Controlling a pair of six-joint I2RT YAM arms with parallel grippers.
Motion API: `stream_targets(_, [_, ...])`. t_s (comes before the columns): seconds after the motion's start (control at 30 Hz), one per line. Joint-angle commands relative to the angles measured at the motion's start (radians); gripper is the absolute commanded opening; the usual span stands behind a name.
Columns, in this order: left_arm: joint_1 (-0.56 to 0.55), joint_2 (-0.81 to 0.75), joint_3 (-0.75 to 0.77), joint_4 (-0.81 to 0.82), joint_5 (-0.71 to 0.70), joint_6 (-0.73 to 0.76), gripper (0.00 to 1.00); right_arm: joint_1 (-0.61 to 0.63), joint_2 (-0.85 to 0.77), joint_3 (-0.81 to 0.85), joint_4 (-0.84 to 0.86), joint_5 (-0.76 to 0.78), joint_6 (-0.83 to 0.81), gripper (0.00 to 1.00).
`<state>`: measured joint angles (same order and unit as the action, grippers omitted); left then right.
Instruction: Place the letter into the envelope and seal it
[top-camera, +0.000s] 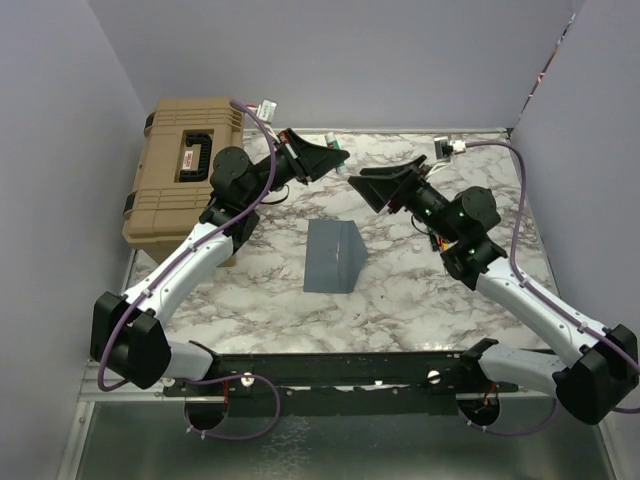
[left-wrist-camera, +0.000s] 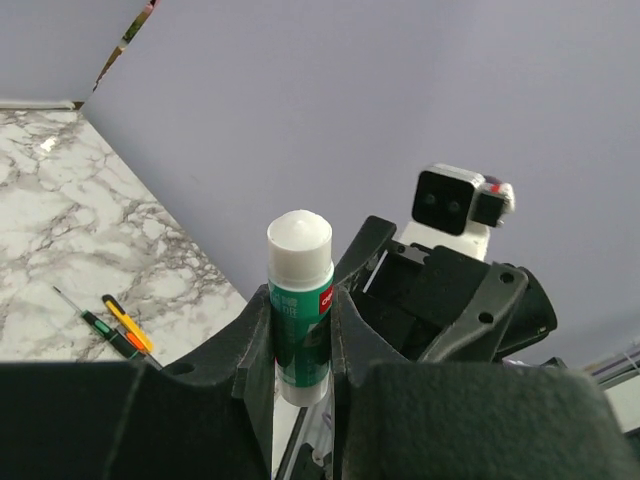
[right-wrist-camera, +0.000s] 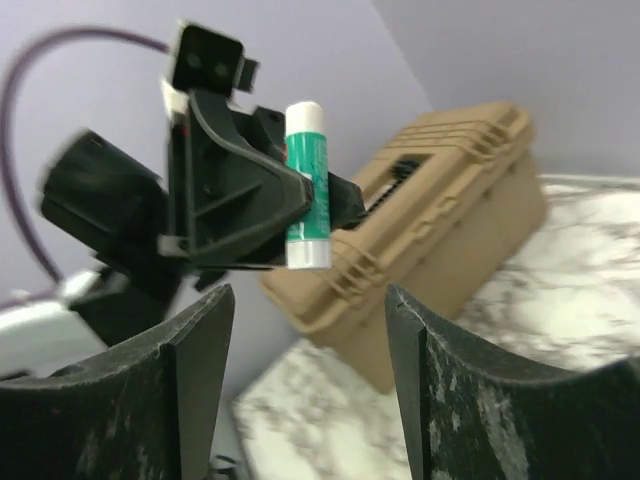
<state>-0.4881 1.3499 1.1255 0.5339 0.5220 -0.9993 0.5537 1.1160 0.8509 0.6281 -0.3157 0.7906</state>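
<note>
left claw (left-wrist-camera: 301, 312) pinching a glue stick (left-wrist-camera: 299, 255); right claw (right-wrist-camera: 305, 330) spread, facing it, apart. envelope (top-camera: 333, 256) flat mid-worktop (top-camera: 410, 295), letter unseen. could wrench the stick loose if closed off-centre on its cap

Walls (top-camera: 330, 60): plain lavender, enclosed three sides, evenly lit. Table (top-camera: 250, 300): bore a white-and-grey marble pattern. Tan hard case (top-camera: 170, 200): sat shut at the far-left corner, black handle uppermost.

overhead view looks down; close wrist views face each other, sharing the glue stick (left-wrist-camera: 299, 300).
</note>
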Motion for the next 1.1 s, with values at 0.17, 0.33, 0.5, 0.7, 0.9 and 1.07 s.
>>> stream_targets(0.17, [0.0, -0.028, 0.056, -0.066, -0.043, 0.01, 0.0, 0.116, 0.046, 0.201, -0.37, 0.183, -0.618, 0.67])
stream_targets(0.33, [-0.001, -0.028, 0.057, -0.066, -0.035, 0.007, 0.0, 0.134, 0.101, 0.263, -0.373, 0.165, -0.609, 0.58])
stream_targets(0.5, [-0.001, -0.033, 0.071, -0.066, -0.025, -0.002, 0.0, 0.14, 0.148, 0.313, -0.394, 0.154, -0.578, 0.44])
stream_targets(0.7, [-0.001, -0.047, 0.06, -0.065, -0.021, 0.004, 0.0, 0.139, 0.132, 0.306, -0.371, 0.15, -0.51, 0.11])
stream_targets(0.9, [0.0, -0.063, 0.07, -0.052, 0.039, 0.09, 0.0, 0.118, 0.119, 0.341, -0.396, 0.044, -0.228, 0.01])
stream_targets(1.07, [0.0, -0.089, 0.067, 0.066, 0.142, 0.123, 0.0, 0.059, 0.071, 0.232, -0.124, -0.18, 0.16, 0.01])
